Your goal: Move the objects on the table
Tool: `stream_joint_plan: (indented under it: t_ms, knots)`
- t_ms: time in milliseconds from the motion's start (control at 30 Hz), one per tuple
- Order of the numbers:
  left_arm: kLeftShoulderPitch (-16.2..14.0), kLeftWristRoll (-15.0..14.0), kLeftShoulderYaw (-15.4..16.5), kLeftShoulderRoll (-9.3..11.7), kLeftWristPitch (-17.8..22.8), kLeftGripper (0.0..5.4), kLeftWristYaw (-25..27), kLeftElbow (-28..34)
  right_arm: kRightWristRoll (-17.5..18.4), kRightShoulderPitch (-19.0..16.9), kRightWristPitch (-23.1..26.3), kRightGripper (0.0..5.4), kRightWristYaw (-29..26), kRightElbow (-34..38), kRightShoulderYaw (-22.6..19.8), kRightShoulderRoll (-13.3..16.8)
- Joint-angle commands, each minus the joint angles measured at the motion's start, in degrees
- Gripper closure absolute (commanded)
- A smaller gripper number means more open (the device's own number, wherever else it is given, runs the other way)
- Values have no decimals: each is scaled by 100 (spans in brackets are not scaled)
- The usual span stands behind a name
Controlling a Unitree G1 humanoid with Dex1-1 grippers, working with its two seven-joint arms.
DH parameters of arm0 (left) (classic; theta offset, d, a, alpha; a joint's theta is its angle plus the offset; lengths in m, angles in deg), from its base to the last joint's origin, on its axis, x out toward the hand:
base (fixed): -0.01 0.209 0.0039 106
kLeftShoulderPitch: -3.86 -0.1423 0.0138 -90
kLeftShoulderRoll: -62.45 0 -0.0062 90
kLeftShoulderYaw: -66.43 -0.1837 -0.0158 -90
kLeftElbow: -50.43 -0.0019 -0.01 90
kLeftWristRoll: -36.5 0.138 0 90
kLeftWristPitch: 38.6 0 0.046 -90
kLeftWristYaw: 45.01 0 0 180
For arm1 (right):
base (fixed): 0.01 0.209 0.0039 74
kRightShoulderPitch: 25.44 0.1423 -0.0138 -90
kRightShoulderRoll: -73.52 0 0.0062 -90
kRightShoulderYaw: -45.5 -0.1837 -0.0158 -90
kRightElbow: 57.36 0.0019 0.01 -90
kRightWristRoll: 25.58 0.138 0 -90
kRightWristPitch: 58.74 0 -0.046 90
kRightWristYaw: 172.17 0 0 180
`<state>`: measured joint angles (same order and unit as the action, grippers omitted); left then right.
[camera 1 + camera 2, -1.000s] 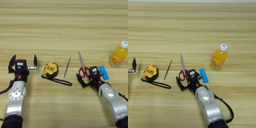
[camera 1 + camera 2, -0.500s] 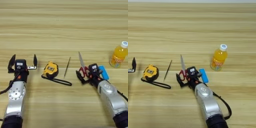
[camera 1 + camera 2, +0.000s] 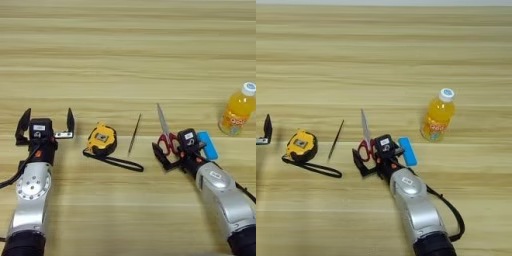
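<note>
On the table (image 3: 125,60), the right claw (image 3: 176,152) sits over the red handles of the scissors (image 3: 165,131); whether it grips them I cannot tell. The blue bar (image 3: 207,145) lies at its 3 o'clock, the bottle (image 3: 237,111) at 2 o'clock. The left claw (image 3: 46,125) stands wide, empty.

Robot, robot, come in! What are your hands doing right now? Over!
Left end effector open, parked near the yellow tape measure. Right end effector open, at the scissors handles, blue bar beside it. Orange-drink bottle upright, clear.

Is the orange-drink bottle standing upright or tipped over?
Upright: the small orange-drink bottle with a white cap stands on its base on the light-wood table, cap uppermost.
</note>
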<state>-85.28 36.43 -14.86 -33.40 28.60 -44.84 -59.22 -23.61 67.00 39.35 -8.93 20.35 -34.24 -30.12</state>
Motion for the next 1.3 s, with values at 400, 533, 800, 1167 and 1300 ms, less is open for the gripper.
stream_joint_plan:
  t_ms: [400, 533, 800, 1167, 1300]
  knots:
    - [-22, 56, -9, -4, 120, 0, -46, 112, 47, -191, 505, 141, -66, -348, 9, 20]
    - [-29, 54, -6, -1, 130, 0, -44, 130, 56, -202, 512, 154, -85, -326, 12, 16]
    - [-42, 60, -9, -9, 140, 0, -54, 159, 41, -239, 460, 154, -104, -221, 30, 45]
    - [-63, 66, -9, -3, 173, 0, -52, 206, 82, -434, 471, 154, -87, 843, -21, 135]
    - [-63, 66, -9, -1, 169, 0, -51, 197, 74, -441, 502, 154, -56, 981, -60, 172]
